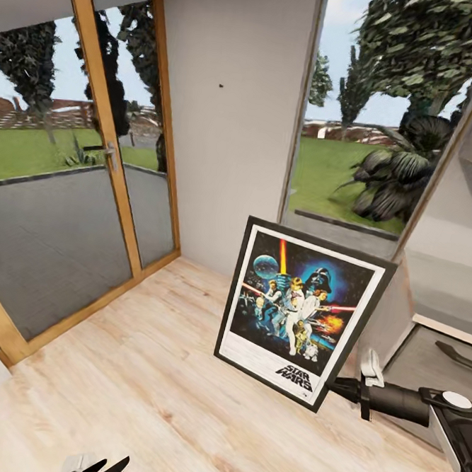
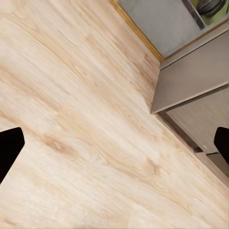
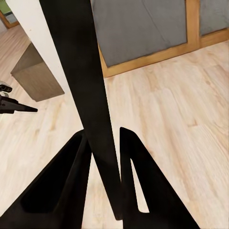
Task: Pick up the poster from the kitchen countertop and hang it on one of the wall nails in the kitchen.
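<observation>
The poster [image 1: 301,308] hangs upright and slightly tilted above the wood floor, its black frame, white border and "STAR WARS" logo facing me. My right gripper [image 1: 339,390] is shut on its lower right corner. In the right wrist view the frame's black edge [image 3: 81,62] runs edge-on between the two fingers [image 3: 71,176] of the right gripper [image 3: 102,139]. A small dark nail [image 1: 221,86] sits high on the grey wall behind the poster. My left gripper [image 1: 97,466] is low over the floor, open and empty, its fingertips [image 2: 8,148] wide apart. The countertop [image 1: 448,288] shows at the right edge.
A wood-framed glass door [image 1: 104,147] fills the left side, with a window [image 1: 356,146] right of the wall strip. Dark grey cabinets [image 1: 432,365] stand under the counter at right, and grey cabinets [image 2: 195,81] also appear in the left wrist view. Light wood floor [image 1: 146,385] stretches in front.
</observation>
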Tool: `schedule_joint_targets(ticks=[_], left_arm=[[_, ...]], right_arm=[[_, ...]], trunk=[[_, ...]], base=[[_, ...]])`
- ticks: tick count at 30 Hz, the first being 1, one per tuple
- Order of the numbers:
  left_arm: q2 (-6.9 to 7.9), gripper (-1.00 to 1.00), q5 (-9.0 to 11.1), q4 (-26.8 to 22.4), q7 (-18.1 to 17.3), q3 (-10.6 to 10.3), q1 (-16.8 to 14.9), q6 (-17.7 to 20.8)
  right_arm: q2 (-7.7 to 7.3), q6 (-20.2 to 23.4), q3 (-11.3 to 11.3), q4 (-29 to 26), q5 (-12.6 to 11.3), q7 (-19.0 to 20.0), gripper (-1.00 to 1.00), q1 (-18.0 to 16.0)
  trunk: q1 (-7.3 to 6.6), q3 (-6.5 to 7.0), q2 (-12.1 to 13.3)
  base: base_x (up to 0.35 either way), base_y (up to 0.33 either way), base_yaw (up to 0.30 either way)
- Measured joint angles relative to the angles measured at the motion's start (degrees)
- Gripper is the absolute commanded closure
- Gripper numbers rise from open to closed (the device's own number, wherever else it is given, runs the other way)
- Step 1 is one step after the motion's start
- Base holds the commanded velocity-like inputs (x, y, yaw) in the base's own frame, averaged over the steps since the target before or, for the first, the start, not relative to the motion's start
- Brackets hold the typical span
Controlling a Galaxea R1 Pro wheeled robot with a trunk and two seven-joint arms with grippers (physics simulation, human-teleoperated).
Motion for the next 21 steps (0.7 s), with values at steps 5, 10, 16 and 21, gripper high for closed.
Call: schedule_joint_targets(ticks=[5,10,16,21], left_arm=[[-0.01,-1.0,0.0,0.0,0.0,0.0,0.0,0.0],[0.0,-1.0,0.0,0.0,0.0,0.0,0.0,0.0],[-0.01,-1.0,0.0,0.0,0.0,0.0,0.0,0.0],[0.0,-1.0,0.0,0.0,0.0,0.0,0.0,0.0]], right_arm=[[0.0,-0.03,0.01,0.13,0.0,0.0,1.0,0.01],[0.0,-0.04,0.01,0.14,0.0,0.0,1.0,0.01],[0.0,-0.04,0.01,0.14,0.0,0.0,1.0,0.01],[0.0,-0.04,0.01,0.14,0.0,0.0,1.0,0.01]], trunk=[[0.0,0.0,0.0],[0.0,0.0,0.0],[0.0,0.0,0.0],[0.0,0.0,0.0]], base=[[0.206,0.306,0.0],[0.205,0.306,0.0],[0.211,0.303,0.0],[0.242,0.28,0.0]])
